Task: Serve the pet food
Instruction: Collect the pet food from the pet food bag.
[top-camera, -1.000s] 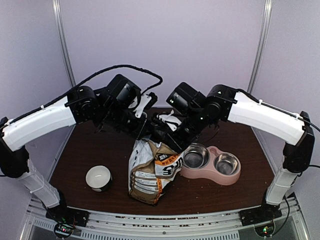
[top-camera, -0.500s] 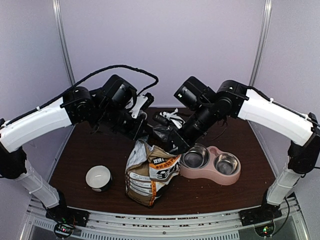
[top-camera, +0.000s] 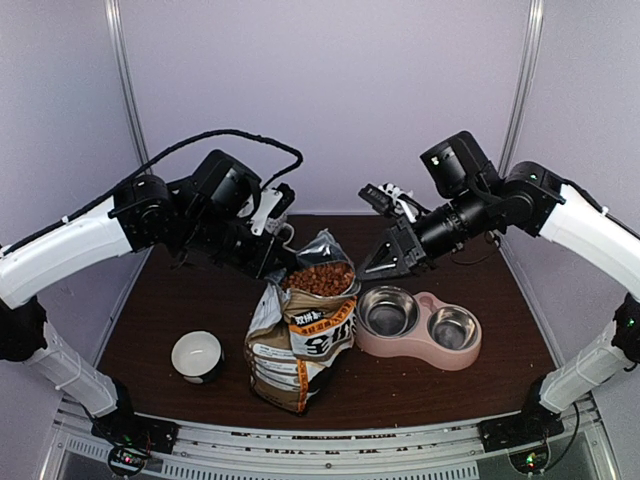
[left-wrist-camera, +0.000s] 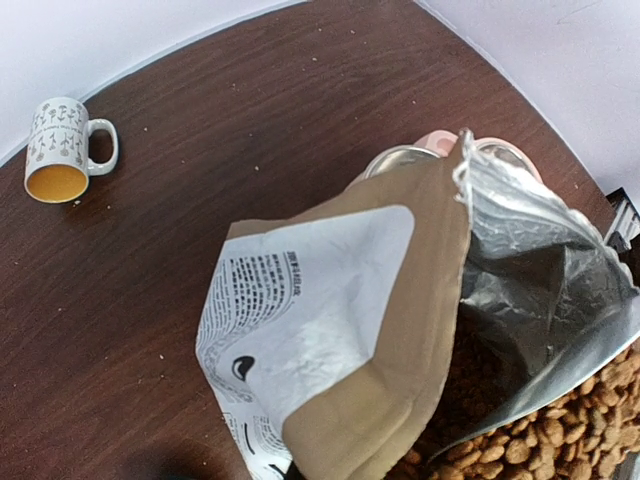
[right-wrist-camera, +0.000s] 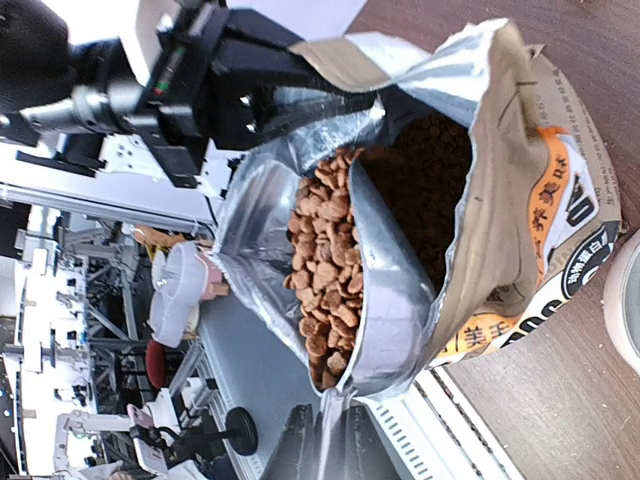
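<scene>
The tan printed bag (top-camera: 300, 350) stands at the table's middle, its mouth pulled wide. The pet food (top-camera: 321, 278), brown kibble, fills a metal scoop at the bag's mouth. My left gripper (top-camera: 284, 266) is shut on the mouth's left edge; my right gripper (top-camera: 366, 268) is shut on the scoop's handle. In the right wrist view the fingers (right-wrist-camera: 300, 440) pinch the scoop's handle just below the kibble (right-wrist-camera: 325, 270). In the left wrist view the bag (left-wrist-camera: 330, 300) hides nearly all of my fingers, and kibble (left-wrist-camera: 590, 420) shows at the lower right.
The pink double bowl (top-camera: 420, 353) with two steel cups sits on the table right of the bag; a part of it (left-wrist-camera: 435, 142) shows behind the bag's top. A white mug (top-camera: 197, 357) stands at the back left, handle and pattern clear in the left wrist view (left-wrist-camera: 60, 150).
My right arm has swung out to the right, lifting the scoop with it. The bag's mouth has spread open and the kibble now shows. The bag stands more upright.
</scene>
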